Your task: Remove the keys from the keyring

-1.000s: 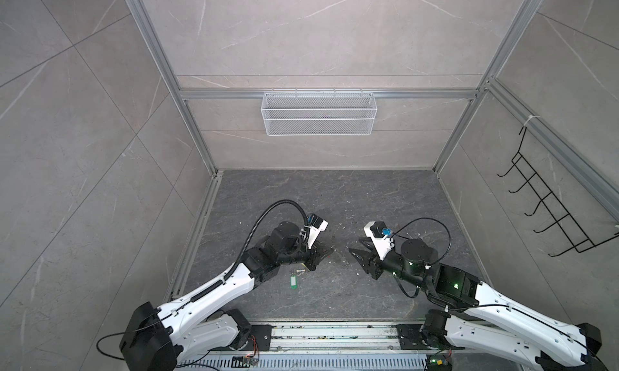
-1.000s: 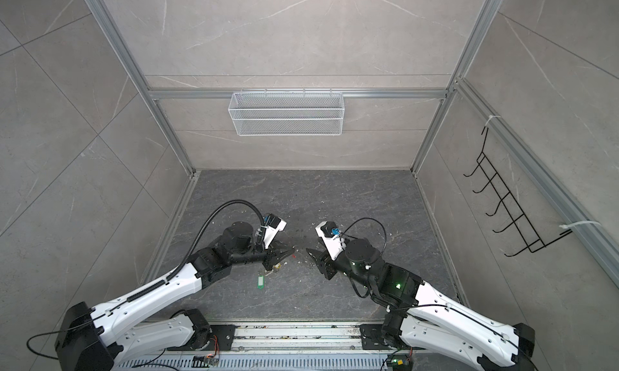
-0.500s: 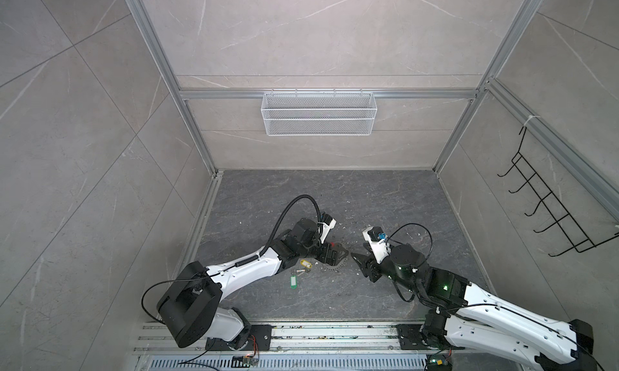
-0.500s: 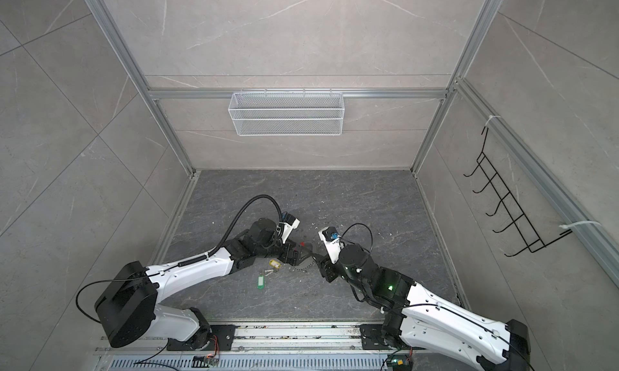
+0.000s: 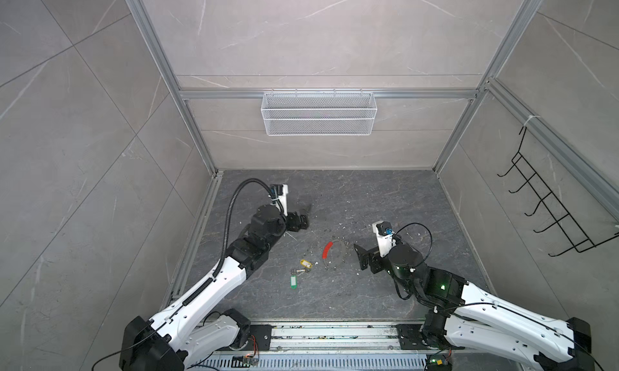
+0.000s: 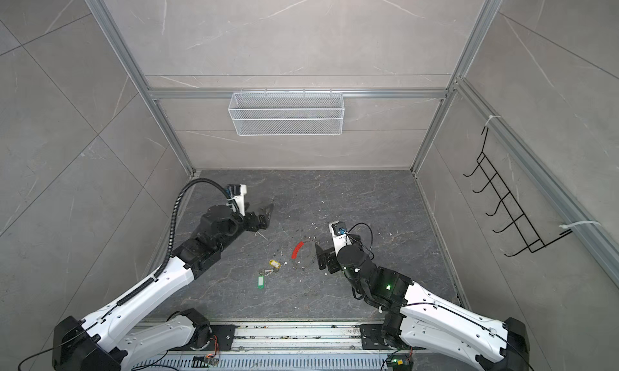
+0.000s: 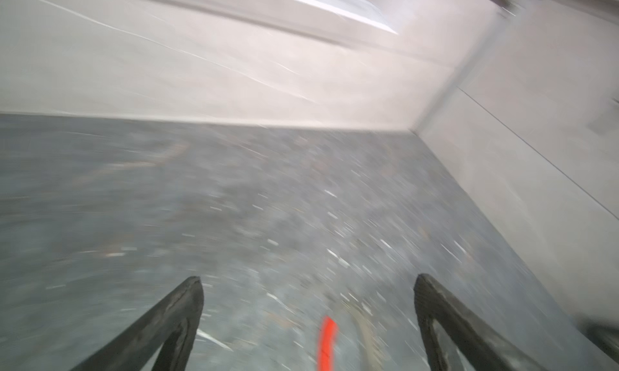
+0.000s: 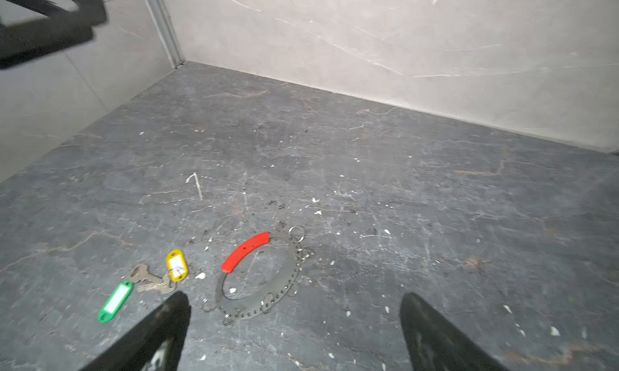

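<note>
The keyring [image 5: 339,252], a dark grey hoop with a red sleeve [image 8: 246,252], lies flat on the dark floor in both top views [image 6: 313,252]. Left of it and apart from it lie the silver keys [image 8: 147,280] with a yellow tag [image 5: 305,264] and a green tag [image 5: 293,282]. My right gripper [image 5: 359,257] is open just right of the hoop, holding nothing, with its fingertips [image 8: 179,297] wide apart. My left gripper [image 5: 303,217] is open and empty, up and to the left of the hoop. The blurred left wrist view shows the red sleeve [image 7: 327,342] between the open fingers [image 7: 192,285].
A white wire basket [image 5: 318,118] hangs on the back wall. A black hook rack [image 5: 552,212] is on the right wall. Pale specks and a small bent white stick [image 8: 197,185] litter the floor. Walls close in on three sides.
Both grippers have opened and drawn apart, the left arm back to the left, the right arm back to the right. The keyring now lies free on the floor.
</note>
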`<state>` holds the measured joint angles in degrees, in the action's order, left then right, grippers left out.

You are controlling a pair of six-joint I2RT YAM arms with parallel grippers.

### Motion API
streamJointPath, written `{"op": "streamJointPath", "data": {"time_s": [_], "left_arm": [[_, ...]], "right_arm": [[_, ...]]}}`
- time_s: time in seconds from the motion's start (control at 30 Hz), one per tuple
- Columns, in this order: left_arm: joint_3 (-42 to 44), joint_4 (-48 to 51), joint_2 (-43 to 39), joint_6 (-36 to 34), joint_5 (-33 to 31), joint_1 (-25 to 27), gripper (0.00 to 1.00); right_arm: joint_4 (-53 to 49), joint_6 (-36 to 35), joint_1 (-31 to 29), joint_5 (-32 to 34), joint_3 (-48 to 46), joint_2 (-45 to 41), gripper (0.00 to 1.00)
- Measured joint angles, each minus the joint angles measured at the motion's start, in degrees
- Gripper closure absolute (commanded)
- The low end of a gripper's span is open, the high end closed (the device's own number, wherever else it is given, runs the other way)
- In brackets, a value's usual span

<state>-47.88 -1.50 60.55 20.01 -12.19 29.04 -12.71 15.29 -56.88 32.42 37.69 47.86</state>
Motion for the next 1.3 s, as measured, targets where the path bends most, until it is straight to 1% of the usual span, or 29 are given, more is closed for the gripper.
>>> {"op": "streamJointPath", "data": {"time_s": [0.1,0.17,0.27,0.4,0.5,0.6,0.73,0.83,0.97,1.07,1.17,1.3], "left_arm": [[0.09,-0.22,2.49,-1.66,-4.39,-7.45,0.00],[0.17,-0.28,5.51,-3.17,-6.99,-11.47,0.00],[1.73,-0.57,9.64,-4.94,-9.11,-16.24,0.00],[7.67,-3.17,12.59,-7.78,-12.98,-20.48,0.00],[11.76,-6.43,14.32,-9.62,-13.90,-22.82,0.00],[13.35,-10.34,17.18,-11.52,-13.07,-24.79,0.00],[13.84,-17.05,19.65,-16.22,-9.86,-25.88,0.00],[13.68,-17.81,19.63,-18.23,-7.28,-27.17,0.00],[13.64,-17.79,19.61,-18.86,-5.09,-28.44,0.00],[13.64,-18.32,20.15,-18.86,-2.25,-28.72,0.00],[14.95,-22.08,23.04,-18.80,-1.42,-28.70,0.00],[15.67,-22.75,26.73,-18.78,0.83,-29.49,0.00]], "right_arm": [[1.40,0.17,0.00,4.28,0.00,0.50,0.00],[2.82,0.04,0.07,6.62,0.02,0.52,0.00],[5.22,-0.94,1.05,8.57,0.00,0.52,0.00],[7.28,-1.57,4.92,8.74,0.00,0.52,0.00],[8.26,-1.57,8.70,8.09,0.00,0.52,0.00],[9.53,-1.95,12.09,6.84,0.00,0.79,0.00],[10.86,-2.86,15.85,5.25,-0.04,2.01,0.00],[11.32,-3.56,17.99,4.76,-0.26,2.01,0.00],[12.55,-3.96,21.00,3.96,-0.81,1.97,0.00],[14.14,-3.93,23.63,2.10,-1.77,1.99,0.00],[16.06,-4.02,26.86,-0.46,-2.56,2.14,0.00],[20.61,-4.96,31.43,-4.66,-5.14,2.05,0.00]]}}
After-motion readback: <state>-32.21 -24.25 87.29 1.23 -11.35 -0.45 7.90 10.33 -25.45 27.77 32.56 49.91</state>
